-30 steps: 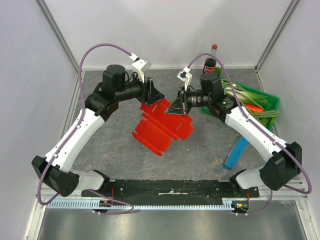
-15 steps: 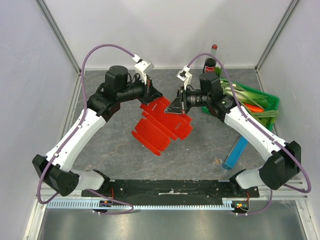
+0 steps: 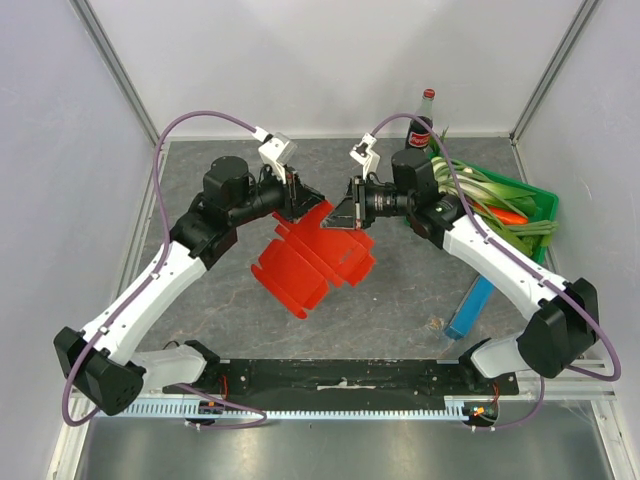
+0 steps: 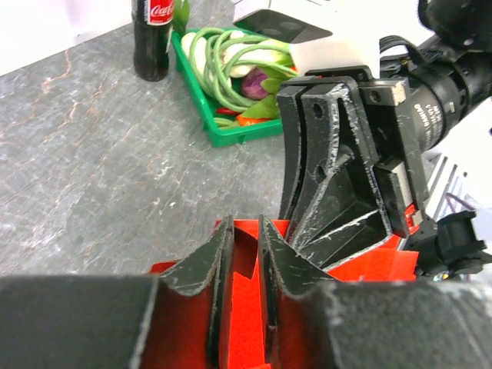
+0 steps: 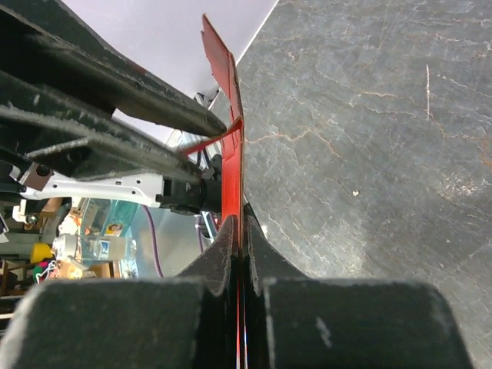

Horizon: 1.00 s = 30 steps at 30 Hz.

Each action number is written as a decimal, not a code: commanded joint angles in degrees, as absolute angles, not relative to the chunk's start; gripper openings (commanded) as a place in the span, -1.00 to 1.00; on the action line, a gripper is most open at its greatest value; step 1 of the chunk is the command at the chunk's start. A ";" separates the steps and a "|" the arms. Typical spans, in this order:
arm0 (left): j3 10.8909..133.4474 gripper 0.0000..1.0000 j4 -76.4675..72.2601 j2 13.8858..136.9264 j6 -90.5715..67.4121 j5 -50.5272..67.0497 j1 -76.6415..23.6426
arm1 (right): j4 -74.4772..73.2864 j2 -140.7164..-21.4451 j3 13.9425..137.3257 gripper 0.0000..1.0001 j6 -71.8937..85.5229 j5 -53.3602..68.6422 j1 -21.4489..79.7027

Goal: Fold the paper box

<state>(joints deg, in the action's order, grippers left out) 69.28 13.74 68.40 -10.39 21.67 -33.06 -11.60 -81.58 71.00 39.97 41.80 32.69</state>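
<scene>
Red cardboard of the paper box [image 3: 312,255] hangs as a flat, unfolded sheet well left of the green crate [image 3: 548,203]; no walls are formed, so all folding remains. The right gripper [image 3: 345,212] is clamped on its edge. The left gripper [image 3: 300,203] stands narrowly apart around a flap, and I cannot tell whether it grips.

A grey stone-patterned table [image 3: 400,290] is enclosed by plain pale walls [image 3: 330,60]; everything is evenly lit.

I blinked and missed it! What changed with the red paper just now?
Both arms carried the paper box a little to the left. The left jaws straddle its edge; the right jaws stayed clamped on it. Bottle, green crate and blue box did not move.
</scene>
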 commanded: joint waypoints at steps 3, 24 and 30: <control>66.54 -0.36 8.45 68.12 -19.94 34.27 -35.16 | 5.17 -81.04 70.50 -1.00 45.16 40.87 32.43; 61.35 0.14 22.24 54.92 -14.94 17.21 -24.62 | 6.15 -76.47 65.30 -1.00 42.80 57.30 19.78; 62.23 0.18 16.18 60.02 -15.21 26.79 -20.92 | 6.42 -76.55 65.22 -1.00 42.63 59.50 19.51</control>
